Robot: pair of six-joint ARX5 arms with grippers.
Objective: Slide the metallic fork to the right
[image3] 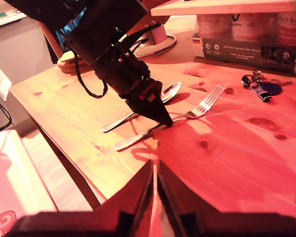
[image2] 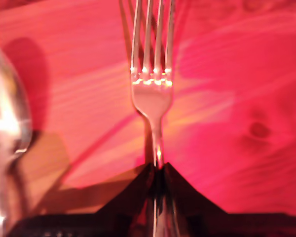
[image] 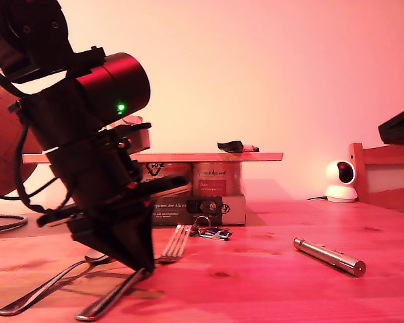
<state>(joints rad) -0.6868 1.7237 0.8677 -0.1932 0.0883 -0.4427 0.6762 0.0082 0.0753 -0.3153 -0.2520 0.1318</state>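
Note:
The metallic fork (image: 176, 245) lies flat on the wooden table (image: 269, 282), tines pointing away from the camera in the exterior view. My first gripper (image: 143, 268) points steeply down onto the fork's handle, shut on it just behind the neck. In the first wrist view the fork (image2: 150, 98) runs out from between the closed black fingers of my first gripper (image2: 158, 170). In the second wrist view the fork (image3: 203, 105) sits beyond my second gripper (image3: 154, 170), which hovers shut above bare table with nothing in it. The first gripper (image3: 164, 120) shows there too.
A silver spoon (image: 35, 291) lies close beside the fork, toward the exterior view's left. A metal cylinder (image: 330, 256) lies toward the exterior view's right. Keys (image: 213, 232), a box of cans (image: 209, 198) under a board, and a white camera (image: 340, 182) stand behind.

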